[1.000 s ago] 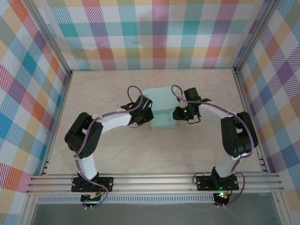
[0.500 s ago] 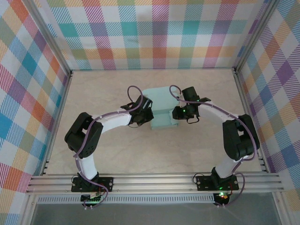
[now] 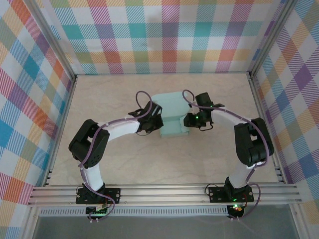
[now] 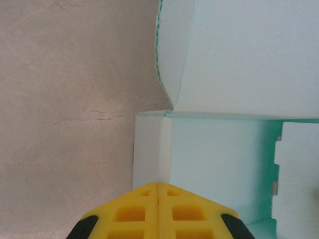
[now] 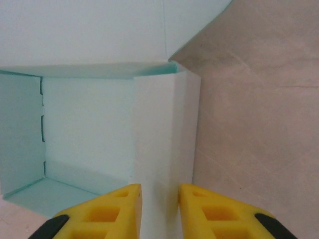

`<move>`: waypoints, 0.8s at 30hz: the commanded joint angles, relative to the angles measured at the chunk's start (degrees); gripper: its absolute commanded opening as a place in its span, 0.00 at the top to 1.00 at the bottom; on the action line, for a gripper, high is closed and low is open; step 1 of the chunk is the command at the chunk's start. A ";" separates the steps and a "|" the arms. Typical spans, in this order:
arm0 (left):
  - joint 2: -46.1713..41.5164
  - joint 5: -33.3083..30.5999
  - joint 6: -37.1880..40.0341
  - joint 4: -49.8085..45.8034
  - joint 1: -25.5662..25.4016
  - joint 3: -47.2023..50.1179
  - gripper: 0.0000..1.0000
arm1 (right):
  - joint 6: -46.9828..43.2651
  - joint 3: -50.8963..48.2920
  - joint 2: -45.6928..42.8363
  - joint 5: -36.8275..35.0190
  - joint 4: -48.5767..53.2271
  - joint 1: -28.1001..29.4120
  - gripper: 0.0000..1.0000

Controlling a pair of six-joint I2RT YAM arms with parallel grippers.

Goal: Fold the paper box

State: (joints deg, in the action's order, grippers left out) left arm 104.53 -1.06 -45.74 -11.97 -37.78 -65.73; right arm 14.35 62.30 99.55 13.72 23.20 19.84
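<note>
1. The paper box sits mid-desk, slightly toward the far side, between the two arms. Bare desk lies open on its near side, with more open desk between it and the far wall.
2. The left gripper is at the box's left side and the right gripper at its right side, so both flanks are crowded.
3. In the left wrist view, the left gripper has its yellow fingers pressed together. Their seam lines up with the top edge of the box's left wall. I cannot tell whether card is caught between them.
4. In the right wrist view, the right gripper has its fingers slightly apart. The box's right wall runs into the gap, and I cannot tell whether they touch it.
5. The box is pale mint card, partly formed. It has a flat floor, upright side walls and a broad panel with a rounded corner on the far side. Small notches show along one inner wall.
6. The desk is beige with faint marble-like veins.
7. Plaid walls in pastel colours enclose three sides. A metal rail runs along the near edge.
</note>
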 commanded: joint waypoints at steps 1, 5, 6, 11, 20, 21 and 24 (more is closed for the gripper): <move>4.23 -1.13 0.88 -9.21 0.01 2.40 0.96 | -0.24 0.96 0.98 3.55 0.35 0.12 0.75; 4.28 -0.94 0.74 -8.91 0.03 2.54 0.96 | -0.55 1.48 1.63 3.80 1.04 0.11 0.78; 4.28 -0.92 0.72 -8.92 -0.01 2.53 0.96 | -0.66 1.63 1.71 3.62 1.29 0.12 0.78; 4.28 -0.80 0.77 -8.73 -0.01 2.67 0.96 | -1.46 2.68 2.57 1.34 3.33 0.87 0.79; 4.28 -0.76 0.91 -8.44 0.03 2.91 0.96 | -2.70 4.66 4.71 -4.03 6.26 3.59 0.81; 4.29 -0.73 0.88 -8.45 -0.01 2.98 0.96 | -2.82 4.93 4.85 -4.62 6.56 3.93 0.81; 4.32 -0.78 0.91 -8.37 -0.01 3.07 0.96 | -3.10 5.69 5.59 -6.48 7.80 4.61 0.82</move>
State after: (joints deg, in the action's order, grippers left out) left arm 104.53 -1.06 -45.60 -11.94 -37.78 -65.73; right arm 12.56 66.87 103.35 7.84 28.42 22.79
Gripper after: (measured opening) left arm 0.042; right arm 0.185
